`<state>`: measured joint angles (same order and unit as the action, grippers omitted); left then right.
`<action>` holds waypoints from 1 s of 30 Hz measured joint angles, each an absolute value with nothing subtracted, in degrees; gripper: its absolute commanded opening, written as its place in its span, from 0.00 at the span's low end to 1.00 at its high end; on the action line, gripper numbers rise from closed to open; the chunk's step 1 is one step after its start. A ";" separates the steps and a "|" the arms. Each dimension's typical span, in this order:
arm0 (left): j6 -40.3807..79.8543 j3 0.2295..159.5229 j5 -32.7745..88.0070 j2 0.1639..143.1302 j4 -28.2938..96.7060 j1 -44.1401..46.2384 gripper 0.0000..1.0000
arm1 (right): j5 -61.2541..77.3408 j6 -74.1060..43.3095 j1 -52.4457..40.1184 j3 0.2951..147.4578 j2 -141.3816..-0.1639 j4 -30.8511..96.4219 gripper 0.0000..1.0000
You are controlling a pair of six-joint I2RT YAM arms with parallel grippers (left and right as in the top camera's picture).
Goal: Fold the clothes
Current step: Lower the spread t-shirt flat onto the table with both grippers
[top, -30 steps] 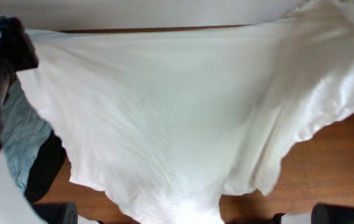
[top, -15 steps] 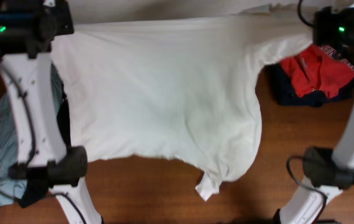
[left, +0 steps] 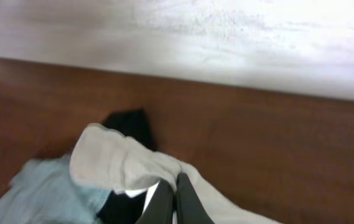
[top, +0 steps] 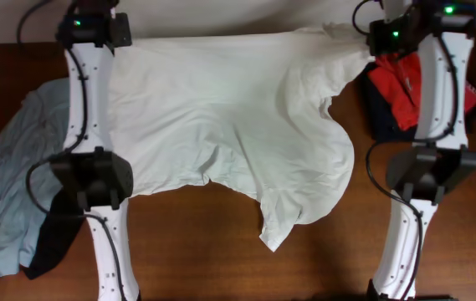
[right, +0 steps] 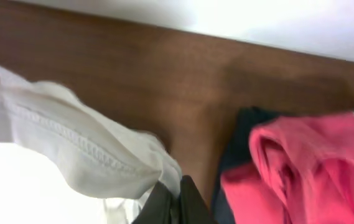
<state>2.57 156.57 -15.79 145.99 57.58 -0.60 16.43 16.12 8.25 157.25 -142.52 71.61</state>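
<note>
A white T-shirt (top: 221, 117) lies spread across the middle of the wooden table, its far edge stretched between my two grippers. My left gripper (top: 114, 38) is shut on the shirt's far left corner; the left wrist view shows its fingers (left: 175, 190) pinching white cloth (left: 121, 163). My right gripper (top: 370, 42) is shut on the shirt's far right corner; the right wrist view shows its fingers (right: 178, 194) pinching the hemmed white cloth (right: 71, 149). A sleeve hangs toward the near edge.
A light blue garment (top: 16, 192) with a black one (top: 53, 242) under it lies at the left. A red and navy garment (top: 396, 96) lies at the far right, also in the right wrist view (right: 301, 162). A pale wall borders the table's far edge.
Both arms have swung down and away from the camera, carrying the shirt from hanging close to the lens to lying spread on the table. The red and navy garment has come into view.
</note>
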 measured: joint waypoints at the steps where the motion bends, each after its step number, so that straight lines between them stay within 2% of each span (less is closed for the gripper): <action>1: 2.57 156.57 -15.88 147.11 56.25 -0.56 0.01 | 16.62 16.10 8.12 157.25 -143.48 69.43 0.04; 7: 2.57 156.51 -16.53 151.44 48.93 -0.27 0.01 | 16.60 16.32 6.04 157.27 -147.89 58.48 0.04; 8: 2.57 156.51 -16.51 151.79 48.10 -0.25 0.12 | 16.60 16.29 5.56 157.27 -148.55 56.86 0.14; 9: 2.24 156.51 -16.53 151.96 47.51 -0.21 0.27 | 16.60 15.94 5.23 157.27 -149.16 55.57 0.41; 10: 2.28 156.51 -16.53 152.07 46.81 -0.10 0.51 | 16.47 15.88 4.89 157.27 -149.82 54.04 0.60; 11: 2.33 156.51 -16.53 152.07 46.13 -0.03 0.65 | 16.32 15.86 4.58 157.27 -150.36 52.75 0.79; 12: 2.35 156.51 -16.53 152.07 45.36 0.01 0.87 | 16.05 15.46 4.34 157.27 -150.95 51.62 0.94; 13: 2.35 156.51 -16.53 152.07 44.69 0.14 0.99 | 15.73 15.07 4.10 157.27 -151.48 50.72 0.99; 20: 2.35 156.53 -16.53 152.07 46.24 0.54 0.99 | 14.17 9.47 4.10 157.71 -152.22 50.81 0.99; 30: 2.35 156.55 -15.20 147.98 63.13 0.54 0.99 | 17.85 5.85 6.66 160.68 -147.52 73.97 0.99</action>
<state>2.35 156.55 -15.20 147.98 63.13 0.54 17.85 5.85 6.66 160.68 -147.52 73.97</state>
